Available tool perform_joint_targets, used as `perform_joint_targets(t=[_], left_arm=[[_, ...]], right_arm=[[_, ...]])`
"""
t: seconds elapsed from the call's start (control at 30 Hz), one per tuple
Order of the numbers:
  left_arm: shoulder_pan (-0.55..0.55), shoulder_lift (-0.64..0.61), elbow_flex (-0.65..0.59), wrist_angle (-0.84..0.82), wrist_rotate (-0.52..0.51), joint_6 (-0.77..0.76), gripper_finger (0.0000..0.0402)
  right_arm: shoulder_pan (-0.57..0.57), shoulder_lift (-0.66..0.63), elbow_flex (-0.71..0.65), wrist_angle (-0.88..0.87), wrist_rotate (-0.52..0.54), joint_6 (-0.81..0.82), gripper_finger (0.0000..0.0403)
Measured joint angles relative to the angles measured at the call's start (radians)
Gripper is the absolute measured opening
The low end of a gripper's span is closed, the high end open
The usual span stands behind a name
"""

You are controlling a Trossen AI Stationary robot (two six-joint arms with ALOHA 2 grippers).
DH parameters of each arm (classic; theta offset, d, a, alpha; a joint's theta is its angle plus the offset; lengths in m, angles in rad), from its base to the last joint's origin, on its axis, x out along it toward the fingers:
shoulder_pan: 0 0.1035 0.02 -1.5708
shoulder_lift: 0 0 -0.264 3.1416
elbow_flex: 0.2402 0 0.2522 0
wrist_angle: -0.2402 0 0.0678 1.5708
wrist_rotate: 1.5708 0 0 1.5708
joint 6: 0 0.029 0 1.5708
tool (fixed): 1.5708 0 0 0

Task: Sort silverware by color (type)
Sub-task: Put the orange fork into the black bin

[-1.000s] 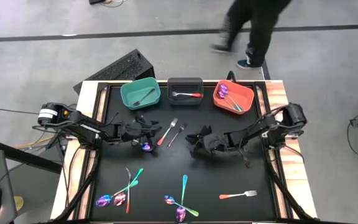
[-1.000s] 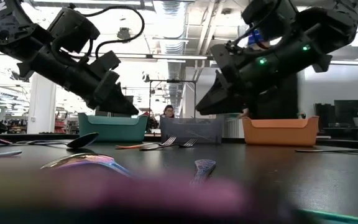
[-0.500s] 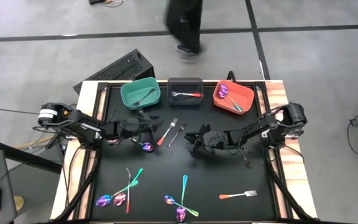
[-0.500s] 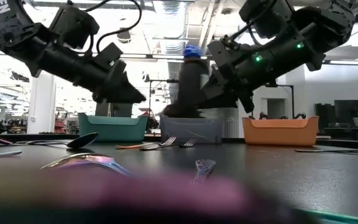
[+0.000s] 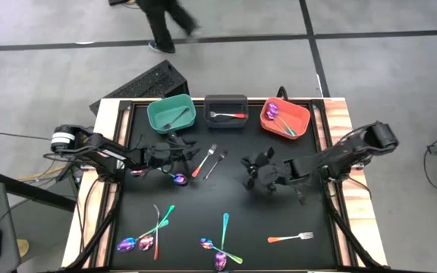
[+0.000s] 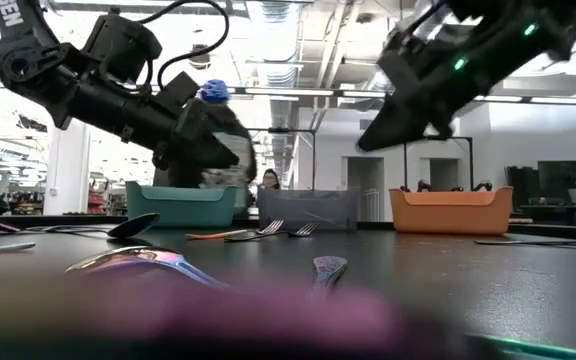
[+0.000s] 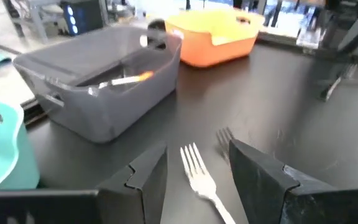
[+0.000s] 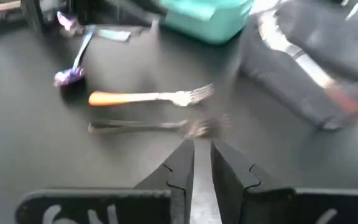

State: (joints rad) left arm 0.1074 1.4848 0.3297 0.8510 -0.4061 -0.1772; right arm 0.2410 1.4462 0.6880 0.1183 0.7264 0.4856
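Two forks lie side by side near the middle of the black table (image 5: 279, 220), an orange-handled fork (image 5: 204, 160) and just to its right a dark grey fork (image 5: 216, 163), both slanting with their tines toward the far bins. We see the left gripper (image 5: 179, 149) hanging just left of that pair, above the table, its fingers (image 7: 263, 177) spread apart with nothing between them; its wrist view looks down on the tines of the two forks. Just near of it a small purple spoon (image 5: 179, 179) rests on the table. The right gripper (image 5: 250, 171) hangs to the right of the forks, well clear of them, with its fingers (image 8: 180, 173) slightly apart and nothing between them. Along the far edge stand three bins: a teal bin (image 5: 171, 114) on the left holding one dark piece, a dark grey bin (image 5: 226, 110) in the middle holding an orange-handled fork, and an orange bin (image 5: 285, 118) on the right holding purple-teal pieces. At the near left lies a cluster of purple-teal spoons (image 5: 144, 236) crossed with an orange-handled piece, at the near middle another purple-teal cluster (image 5: 221, 246), and at the near right a single orange-handled fork (image 5: 291, 238). Beyond the table a person (image 5: 161, 23) is on the grey floor.
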Motion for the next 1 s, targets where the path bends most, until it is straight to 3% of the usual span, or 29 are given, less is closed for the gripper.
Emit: perform_joint_targets(t=[0.17, 0.3, 0.43, 0.57, 0.7, 1.0], left_arm=[[0.0, 0.122, 0.004, 0.173, 0.0, 0.0, 0.0158], [0.0, 0.227, 0.047, 0.201, 0.036, 0.0, 0.0158], [-0.003, 0.307, 0.111, 0.138, 0.108, 0.0, 0.0158], [-0.01, 0.335, 0.16, 0.012, 0.102, -0.001, 0.0158], [-0.009, 0.335, 0.186, -0.11, 0.064, -0.002, 0.0158], [-0.008, 0.335, 0.196, -0.178, 0.058, -0.003, 0.015]], right_arm=[[0.038, -0.081, 0.0, -0.117, 0.071, 0.015, 0.0071], [0.063, -0.081, -0.017, -0.163, 0.164, 0.107, 0.0071], [0.079, -0.038, -0.073, -0.122, 0.195, 0.224, 0.0071], [0.09, 0.001, -0.096, -0.071, 0.198, 0.321, 0.0071], [0.099, 0.046, -0.095, -0.008, 0.197, 0.336, 0.0071], [0.101, 0.128, -0.095, 0.131, 0.196, 0.33, 0.0071]])
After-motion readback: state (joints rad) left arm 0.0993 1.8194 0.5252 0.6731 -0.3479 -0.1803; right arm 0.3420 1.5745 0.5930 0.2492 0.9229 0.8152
